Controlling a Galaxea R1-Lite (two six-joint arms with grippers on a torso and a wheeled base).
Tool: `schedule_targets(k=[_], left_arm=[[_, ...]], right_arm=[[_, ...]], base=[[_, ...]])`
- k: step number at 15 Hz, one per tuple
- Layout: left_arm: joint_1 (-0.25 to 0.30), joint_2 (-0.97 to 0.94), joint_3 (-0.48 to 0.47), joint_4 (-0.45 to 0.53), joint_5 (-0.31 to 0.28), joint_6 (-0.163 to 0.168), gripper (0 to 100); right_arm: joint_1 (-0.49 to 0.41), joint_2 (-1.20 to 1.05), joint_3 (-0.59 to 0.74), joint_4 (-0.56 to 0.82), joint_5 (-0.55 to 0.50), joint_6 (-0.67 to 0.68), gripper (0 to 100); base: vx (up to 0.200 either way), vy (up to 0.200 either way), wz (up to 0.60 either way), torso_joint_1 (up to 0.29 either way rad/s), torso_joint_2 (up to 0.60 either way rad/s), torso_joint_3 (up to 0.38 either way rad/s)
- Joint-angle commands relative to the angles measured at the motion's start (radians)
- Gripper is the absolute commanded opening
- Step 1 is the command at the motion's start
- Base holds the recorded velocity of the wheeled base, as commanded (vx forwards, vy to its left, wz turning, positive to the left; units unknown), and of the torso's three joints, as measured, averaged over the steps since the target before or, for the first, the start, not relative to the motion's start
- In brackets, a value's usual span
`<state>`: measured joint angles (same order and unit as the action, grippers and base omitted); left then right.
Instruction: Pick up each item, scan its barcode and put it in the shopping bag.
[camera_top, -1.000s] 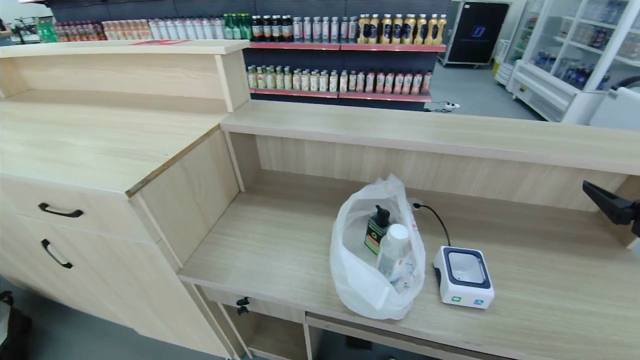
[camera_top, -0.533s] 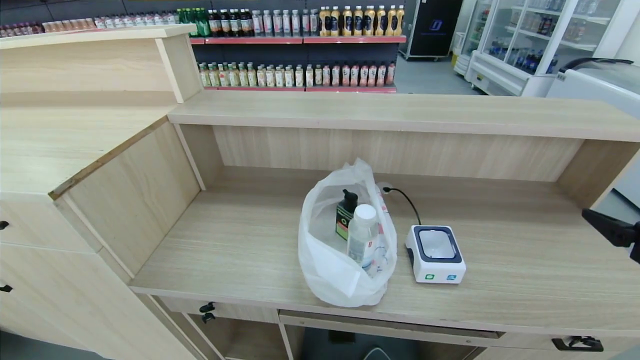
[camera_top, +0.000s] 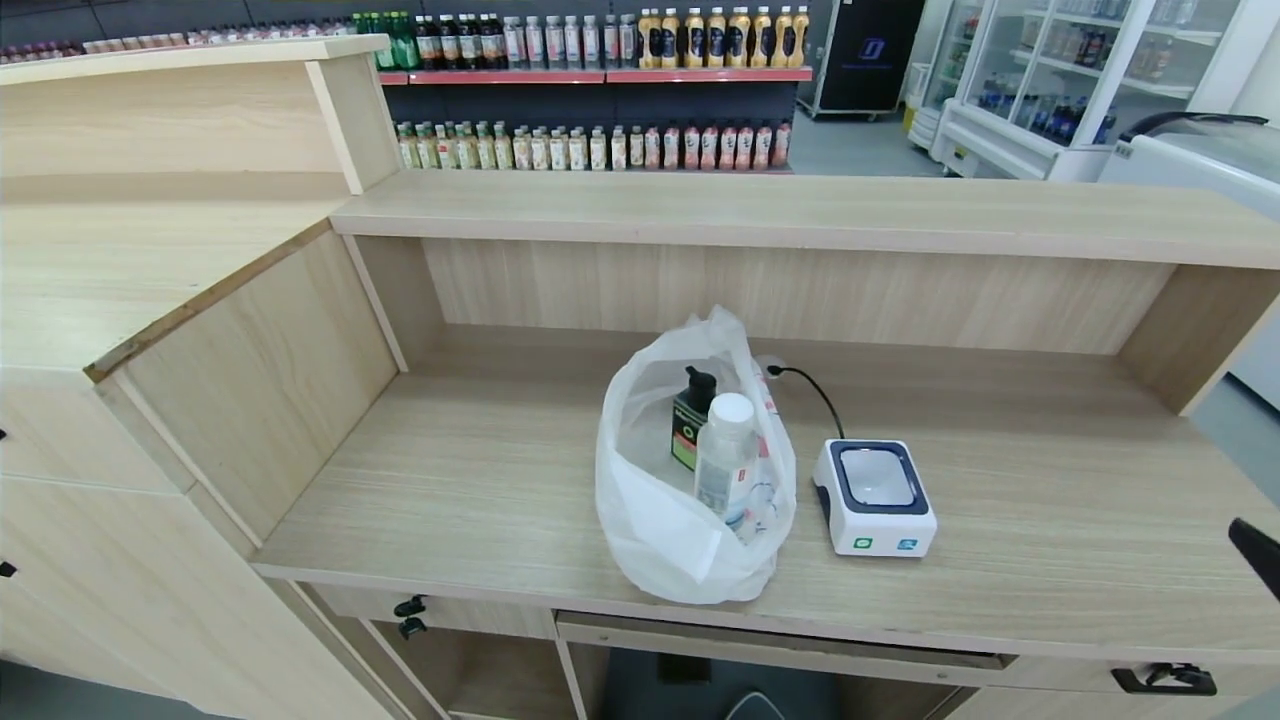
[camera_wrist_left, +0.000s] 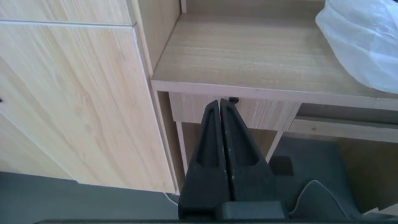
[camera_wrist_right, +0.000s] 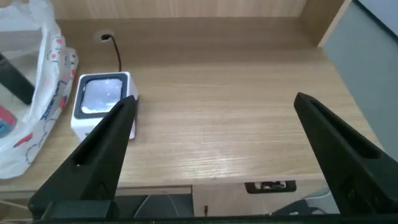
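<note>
Your bag (camera_top: 660, 530) stands open near the middle of the worktop (camera_top: 480, 480). Two bottles stand upright inside it: a dark pump bottle (camera_top: 690, 425) at the back and a clear bottle (camera_top: 727, 465) with a white cap, touching it in front. The scanner (camera_top: 875, 497) sits just beside the bag on its right, window facing up. Its black cable (camera_top: 812, 395) runs back toward the rear of the worktop, behind the bag.

Your left claw (camera_wrist_left: 220, 106) is pressed together and holds nothing. It is raised in front of the worktop's front edge, toward the left end, with its tips pointing at the panel under the top.

Your right claw (camera_wrist_right: 214, 101) is spread wide and empty, out past the front edge at the right end, well apart from the scanner. One of its fingers (camera_top: 1258, 545) pokes in at the head view's right edge.

Shelves (camera_top: 600, 75) of drinks line the room behind.
</note>
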<state>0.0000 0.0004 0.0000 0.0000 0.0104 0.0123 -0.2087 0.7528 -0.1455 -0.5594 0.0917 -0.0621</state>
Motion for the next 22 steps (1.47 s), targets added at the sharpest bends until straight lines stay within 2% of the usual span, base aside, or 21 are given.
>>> schedule_targets(k=[1, 6, 12, 19, 22], left_arm=[[0.0, 0.0, 0.0, 0.0, 0.0, 0.0, 0], [0.0, 0.0, 0.0, 0.0, 0.0, 0.0, 0], [0.0, 0.0, 0.0, 0.0, 0.0, 0.0, 0], [0.0, 0.0, 0.0, 0.0, 0.0, 0.0, 0], [0.0, 0.0, 0.0, 0.0, 0.0, 0.0, 0]], right_arm=[[0.088, -0.274, 0.146, 0.027, 0.0, 0.012, 100], [0.107, -0.658, 0.146, 0.407, 0.022, 0.004, 100], [0.129, -0.656, 0.146, 0.461, -0.049, 0.038, 100], [0.129, -0.656, 0.146, 0.467, -0.05, 0.2, 100], [0.129, -0.656, 0.146, 0.467, -0.05, 0.203, 100]], base=[[0.0, 0.0, 0.0, 0.0, 0.0, 0.0], [0.0, 0.0, 0.0, 0.0, 0.0, 0.0], [0.0, 0.0, 0.0, 0.0, 0.0, 0.0], [0.0, 0.0, 0.0, 0.0, 0.0, 0.0], [0.0, 0.0, 0.0, 0.0, 0.0, 0.0]])
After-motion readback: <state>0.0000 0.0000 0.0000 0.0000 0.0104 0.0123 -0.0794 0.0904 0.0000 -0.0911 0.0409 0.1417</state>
